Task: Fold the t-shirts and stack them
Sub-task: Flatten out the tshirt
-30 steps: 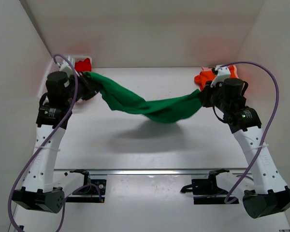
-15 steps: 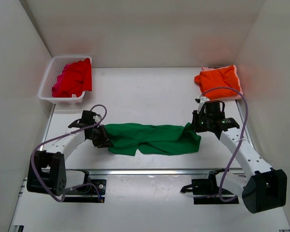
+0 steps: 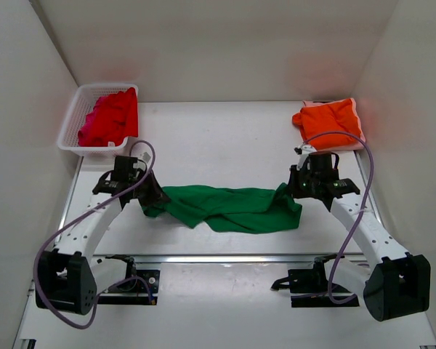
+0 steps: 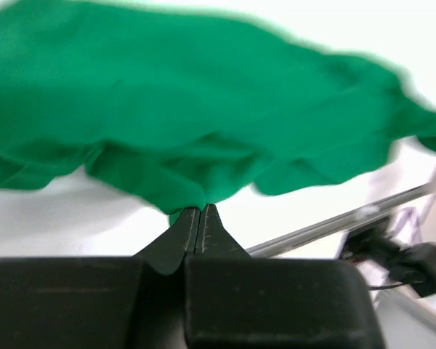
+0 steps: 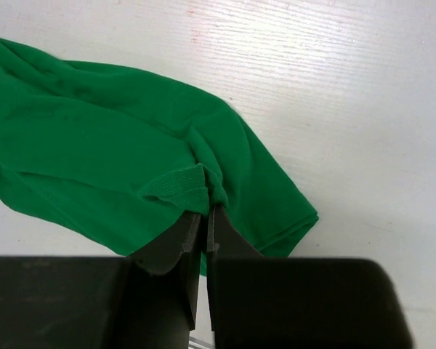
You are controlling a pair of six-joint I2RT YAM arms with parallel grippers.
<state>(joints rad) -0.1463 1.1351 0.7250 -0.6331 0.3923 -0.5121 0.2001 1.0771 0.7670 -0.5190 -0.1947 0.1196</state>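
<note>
A bright green t-shirt lies bunched in a long strip across the near middle of the table. My left gripper is shut on its left end, and cloth hangs from the closed tips in the left wrist view. My right gripper is shut on a fold at its right end, where the green t-shirt spreads flat on the table in the right wrist view. A folded orange t-shirt lies at the far right. Red and magenta t-shirts sit in the basket.
A white lattice basket stands at the far left corner. White walls close in the table on three sides. A metal rail runs along the near edge, with the arm bases on the near side of it.
Both arms came down from holding the green t-shirt stretched in the air near the back and laid it on the near table. Since then my left gripper has drawn its end slightly back and left.
</note>
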